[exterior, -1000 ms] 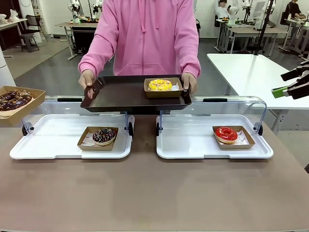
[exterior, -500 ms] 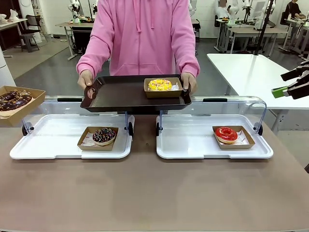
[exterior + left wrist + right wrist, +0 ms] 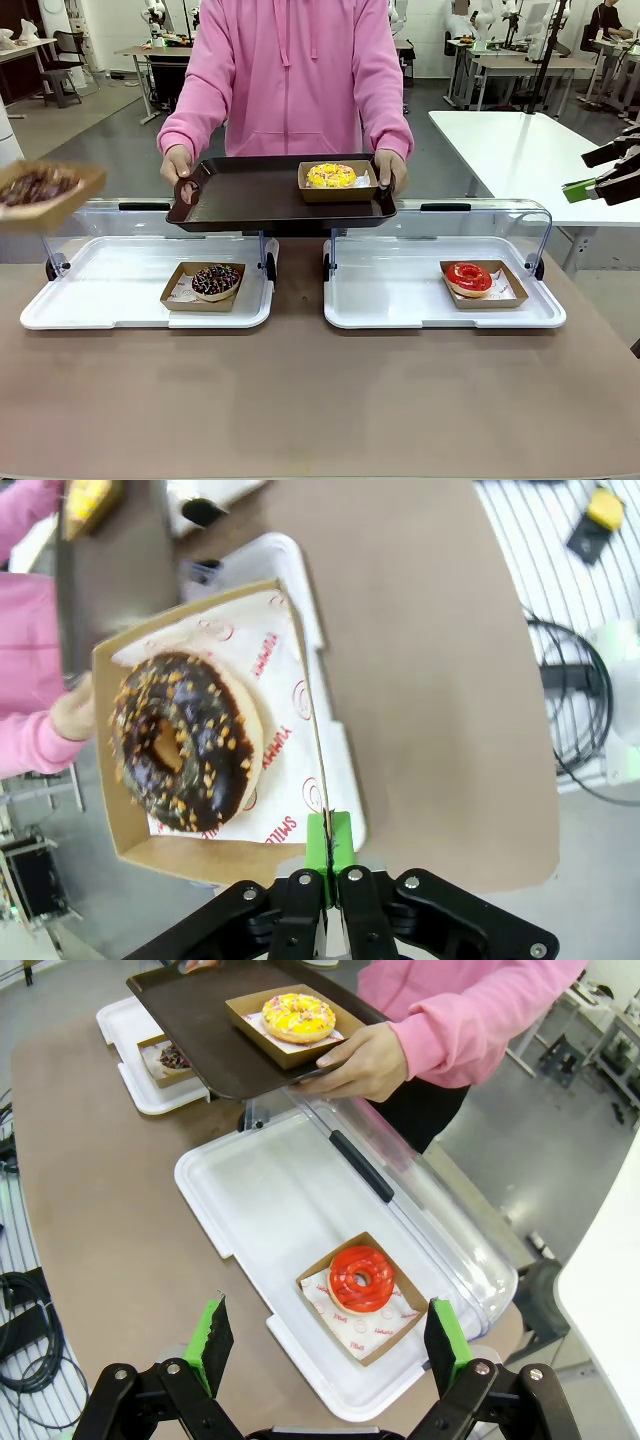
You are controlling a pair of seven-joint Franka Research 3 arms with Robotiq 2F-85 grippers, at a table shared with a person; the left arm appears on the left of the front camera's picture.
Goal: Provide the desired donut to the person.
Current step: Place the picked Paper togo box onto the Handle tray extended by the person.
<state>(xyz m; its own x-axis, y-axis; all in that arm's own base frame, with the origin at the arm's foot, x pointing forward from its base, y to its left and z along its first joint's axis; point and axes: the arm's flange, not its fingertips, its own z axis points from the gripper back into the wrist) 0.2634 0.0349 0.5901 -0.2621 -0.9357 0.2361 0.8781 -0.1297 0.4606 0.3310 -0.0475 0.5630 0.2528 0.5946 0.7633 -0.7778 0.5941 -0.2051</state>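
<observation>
Front view: the person (image 3: pixel 290 70) stands at the far edge of the surface (image 3: pixel 320 400), holding a dark tray (image 3: pixel 250 195) level in both hands.
Tray contents: a yellow-frosted donut (image 3: pixel 331 175) in its box sits at the tray's right end; the left end is bare.
Left gripper (image 3: pixel 328 852): clamped shut on the wall of a cardboard box (image 3: pixel 305 710) holding a chocolate nut donut (image 3: pixel 186 742), carried in the air over the surface's left edge, near the person's hand (image 3: pixel 75 708).
Right gripper (image 3: pixel 325 1345): jaws spread wide, holding nothing, hovering off to the right of the right white tray (image 3: pixel 250 1200).
On the surface: a sprinkled chocolate donut (image 3: pixel 216 280) in the left white tray (image 3: pixel 100 290), a red donut (image 3: pixel 361 1278) in the right one.
Progress: pick-up looks done; I judge what remains is setting the box on the dark tray and letting go.
</observation>
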